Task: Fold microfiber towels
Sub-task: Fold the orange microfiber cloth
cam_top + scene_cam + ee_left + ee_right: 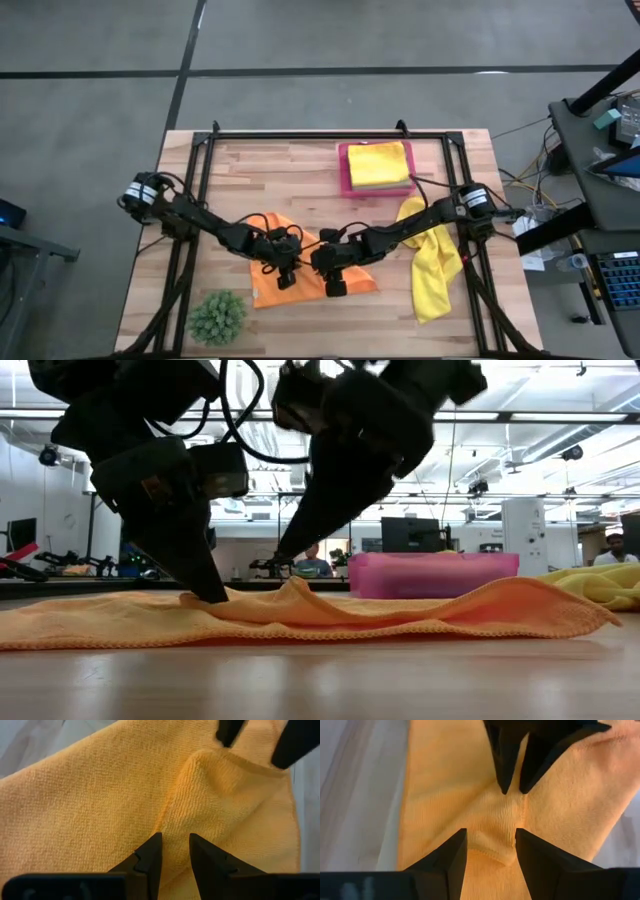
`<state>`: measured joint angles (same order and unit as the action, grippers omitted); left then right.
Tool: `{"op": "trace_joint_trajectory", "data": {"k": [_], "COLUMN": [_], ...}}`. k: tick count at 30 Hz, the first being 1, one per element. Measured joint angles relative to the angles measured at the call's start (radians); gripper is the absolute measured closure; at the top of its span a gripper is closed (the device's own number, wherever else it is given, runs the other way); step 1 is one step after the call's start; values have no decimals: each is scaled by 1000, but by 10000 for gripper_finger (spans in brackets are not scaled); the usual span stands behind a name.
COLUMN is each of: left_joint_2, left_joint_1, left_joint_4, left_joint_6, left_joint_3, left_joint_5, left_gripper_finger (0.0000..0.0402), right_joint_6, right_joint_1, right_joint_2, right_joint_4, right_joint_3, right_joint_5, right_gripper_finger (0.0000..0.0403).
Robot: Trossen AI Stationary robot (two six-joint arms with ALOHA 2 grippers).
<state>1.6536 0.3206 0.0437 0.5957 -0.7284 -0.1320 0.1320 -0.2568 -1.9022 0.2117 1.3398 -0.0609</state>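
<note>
While the left gripper's fingers (487, 852) pinch the orange towel (262, 285), a yellow towel (379, 163) fills the pink tray (345, 180).

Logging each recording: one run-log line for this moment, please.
left gripper: jaws pinching orange towel | right gripper: jaws part open over same towel's ridge | folded yellow towel on pink tray

a wooden desk (300, 165) stands on a grey floor (90, 110) crossed by dark seams. beyond it, an open workshop with a white ceiling (560, 400) hung with strip lights, dark monitors (405, 532) on far benches, and a white cabinet (522, 522).
</note>
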Motion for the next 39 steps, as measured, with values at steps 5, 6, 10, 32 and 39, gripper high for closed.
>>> {"op": "trace_joint_trajectory", "data": {"k": [5, 6, 10, 32, 39], "left_joint_2": [0, 0, 0, -1, -5], "left_joint_1": [0, 0, 0, 0, 0], "left_joint_4": [0, 0, 0, 0, -1], "left_joint_6": [1, 1, 1, 0, -7], "left_joint_3": [0, 0, 0, 0, -1], "left_joint_5": [-1, -1, -3, -4, -7], "left_gripper_finger": [318, 318, 318, 318, 318], "right_joint_6": [53, 57, 76, 143, 103], "right_joint_1": [13, 15, 21, 28, 28], "right_joint_2": [-2, -2, -2, -46, -22], "right_joint_4": [-90, -101, -148, -362, -333], "right_joint_3": [-65, -74, -112, -215, -208], "right_joint_5": [-3, -4, -12, 34, 35], "right_gripper_finger": [243, 243, 243, 314, 389]}}
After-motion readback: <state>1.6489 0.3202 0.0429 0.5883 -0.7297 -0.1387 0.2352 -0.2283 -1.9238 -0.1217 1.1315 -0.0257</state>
